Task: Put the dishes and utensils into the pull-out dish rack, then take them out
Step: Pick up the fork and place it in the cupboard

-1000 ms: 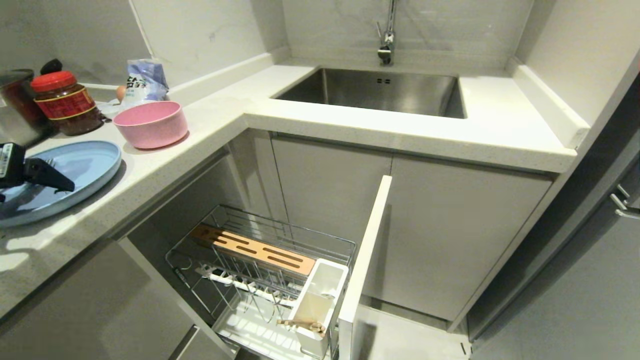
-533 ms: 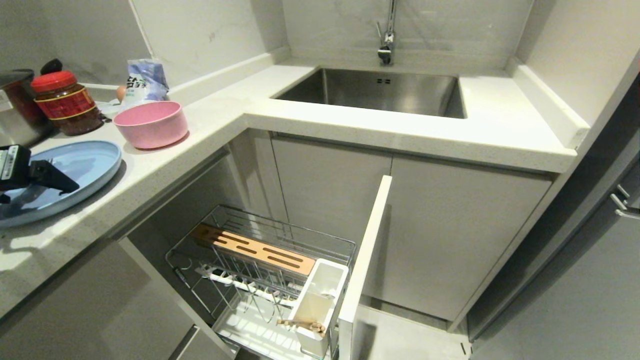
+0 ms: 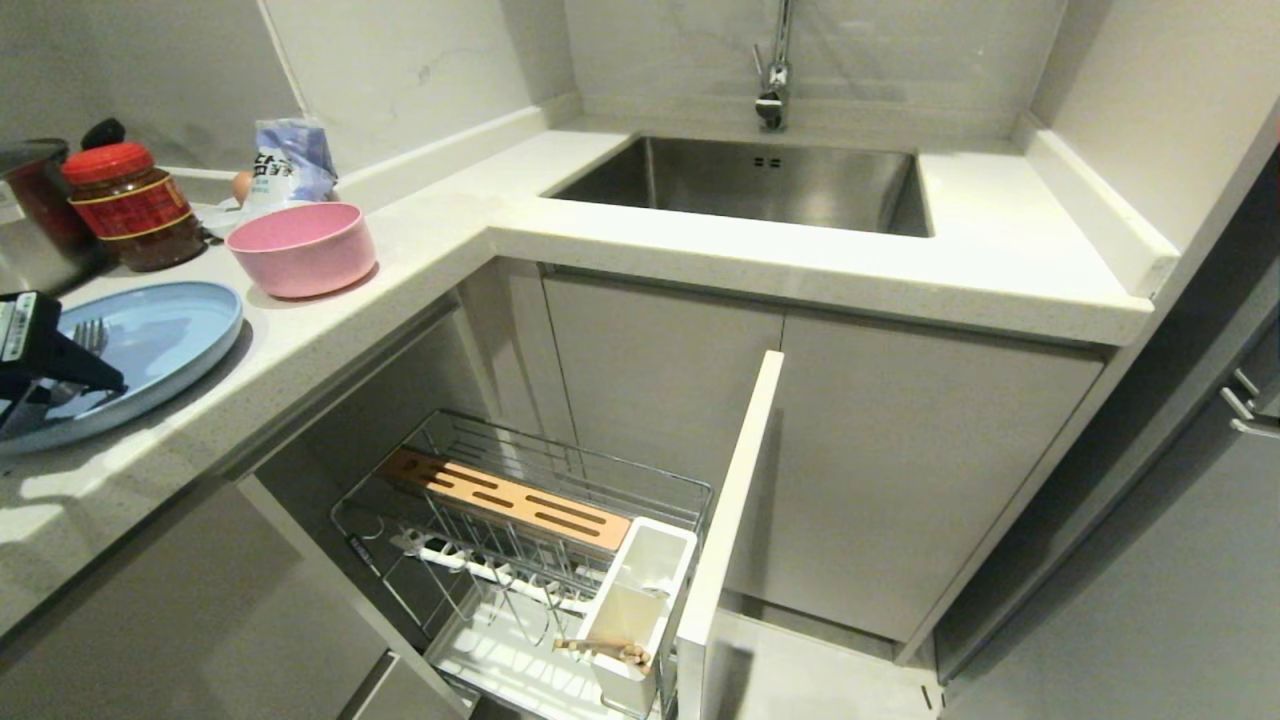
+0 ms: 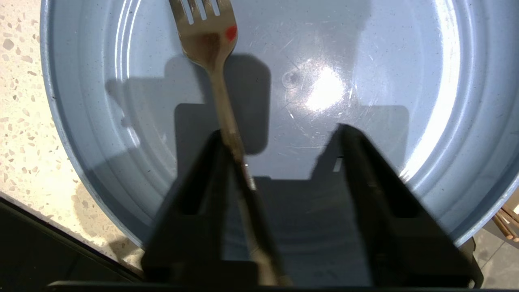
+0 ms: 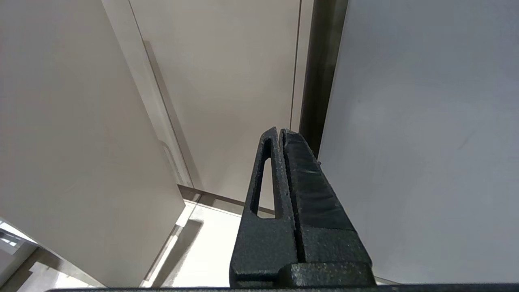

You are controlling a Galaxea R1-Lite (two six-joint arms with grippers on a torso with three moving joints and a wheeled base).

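Left gripper (image 4: pixel 279 134) half-closed astride fork (image 4: pixel 211 44) (on blue plate (image 4: pixel 405 61)), speckled counter (image 3: pixel 450 230).

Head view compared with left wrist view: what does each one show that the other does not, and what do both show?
Only the head view: the pink bowl, sink and pull-out dish rack. Only the left wrist view: the fork's handle running between the left hand's fingers, against one of them. Both: the fork lying on the blue plate.
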